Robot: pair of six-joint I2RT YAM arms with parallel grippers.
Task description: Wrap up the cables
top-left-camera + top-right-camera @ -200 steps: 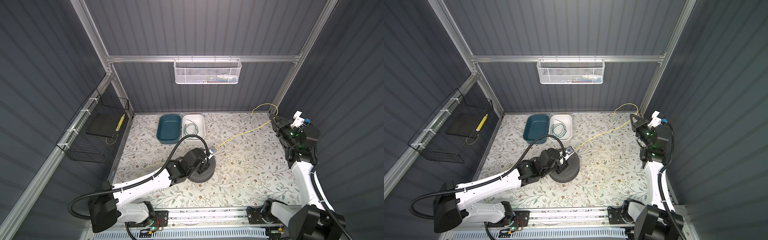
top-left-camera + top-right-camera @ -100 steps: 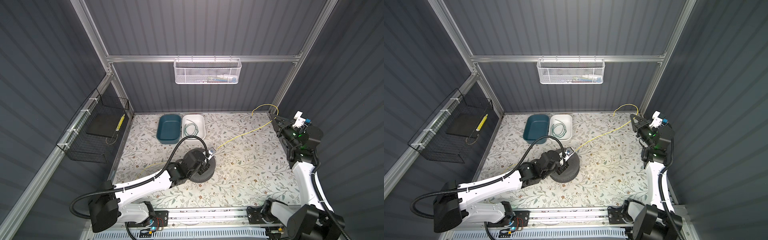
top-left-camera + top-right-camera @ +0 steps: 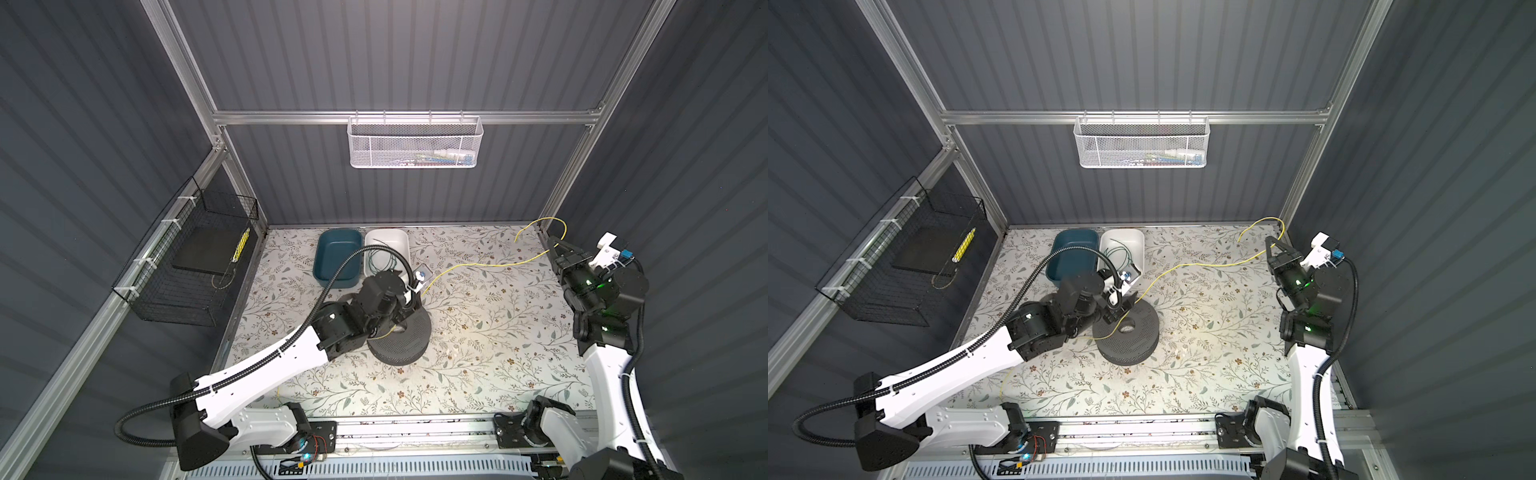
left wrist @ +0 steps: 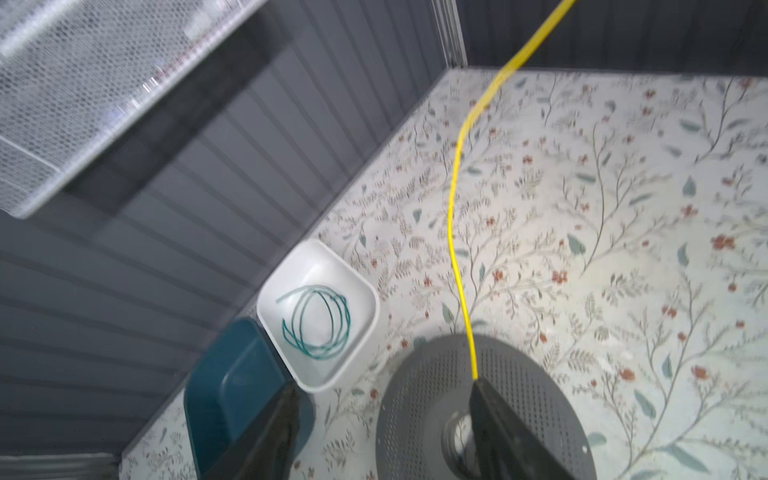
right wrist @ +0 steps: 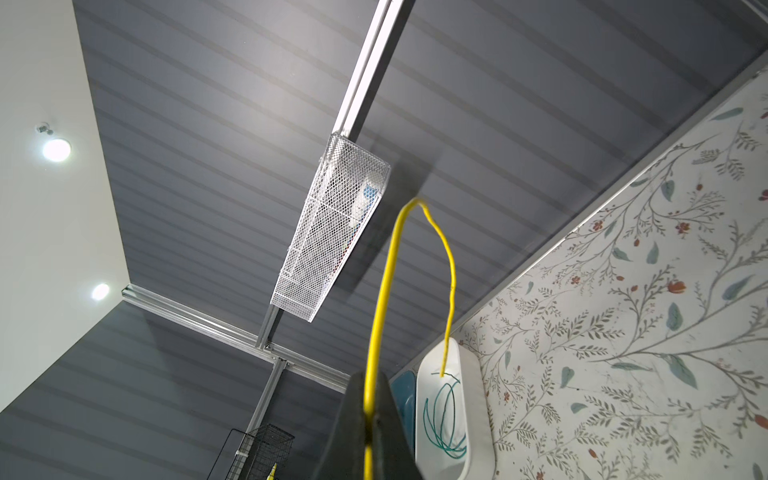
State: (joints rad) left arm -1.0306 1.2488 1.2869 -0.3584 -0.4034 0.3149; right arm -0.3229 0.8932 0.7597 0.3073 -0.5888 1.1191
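1. the left arm stretches from the front left base diagonally to the middle of the desk [image 3: 498,332], its wrist bent down over the dark perforated spool [image 3: 405,345].
2. the left gripper [image 4: 386,415] stands spread above the spool's top; the yellow cable [image 3: 478,264] meets the tip of one finger.
3. the right arm rises steeply from the front right base and carries the right gripper [image 5: 368,386] lifted near the far right corner.
4. the right gripper is pressed together, pinching the yellow cable.
5. the yellow cable's long axis runs from the spool across to the right gripper, sagging. past the pinch its free end arcs over and points down.
6. the green cable [image 4: 320,354] lies coiled in the white tray [image 3: 395,245], beside the teal tray [image 3: 336,249] at the back.
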